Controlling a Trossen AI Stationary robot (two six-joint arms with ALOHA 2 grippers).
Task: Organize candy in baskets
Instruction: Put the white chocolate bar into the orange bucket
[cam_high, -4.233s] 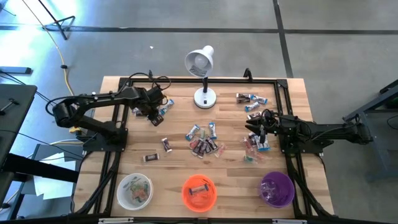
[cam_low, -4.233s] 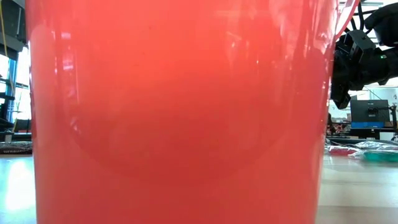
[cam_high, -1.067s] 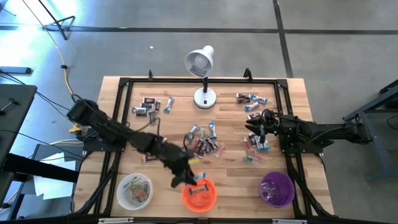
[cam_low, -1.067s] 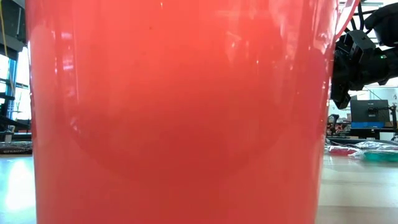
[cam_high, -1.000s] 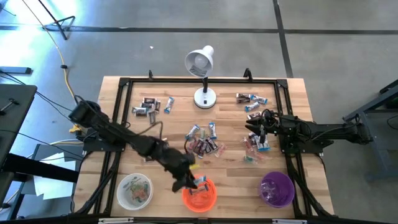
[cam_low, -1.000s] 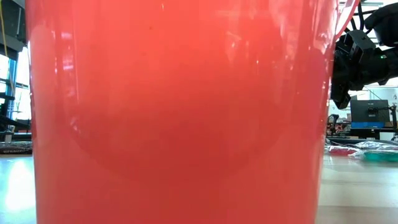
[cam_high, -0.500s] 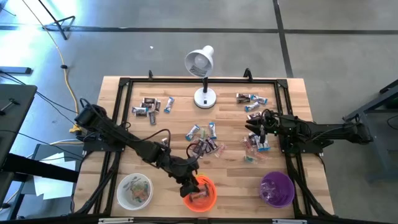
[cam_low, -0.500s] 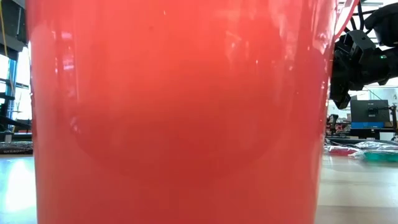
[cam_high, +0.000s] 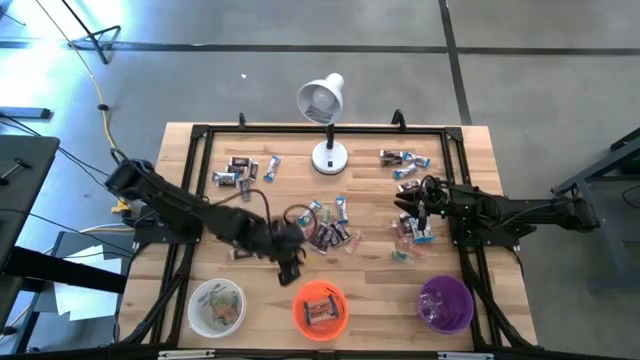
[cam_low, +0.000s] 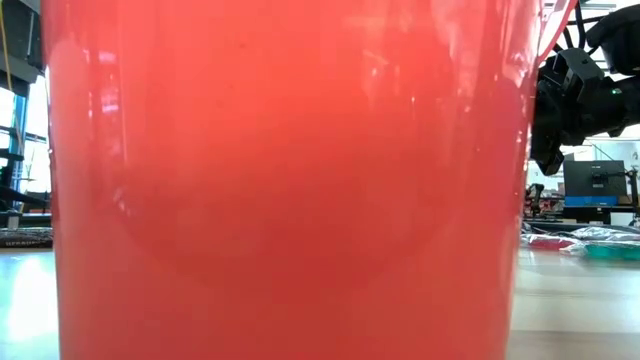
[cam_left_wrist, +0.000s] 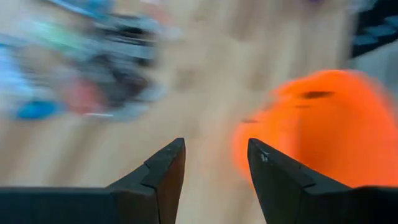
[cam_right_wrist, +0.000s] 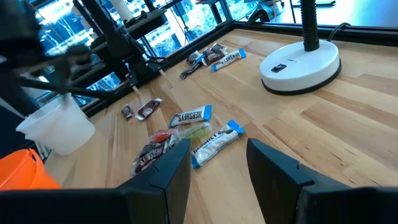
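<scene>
Here, left gripper (cam_high: 289, 268) hanging empty, fingers apart, just beyond round bright orange plastic basket (cam_high: 320, 309); right gripper (cam_high: 408, 212) parted, empty, beside shiny wrapped candies (cam_high: 405, 233).

The high view is evenly lit and sharp, with a bluish cast at its left edge on the floor (cam_high: 40, 60). The left wrist view is heavily motion-blurred: the candy (cam_left_wrist: 81, 68) and orange basket (cam_left_wrist: 317, 130) smear (only the dark fingers (cam_left_wrist: 163, 180) stay crisp). In the low view, orange basket wall fills the frame, glowing, soft, with faint glare streaks.
</scene>
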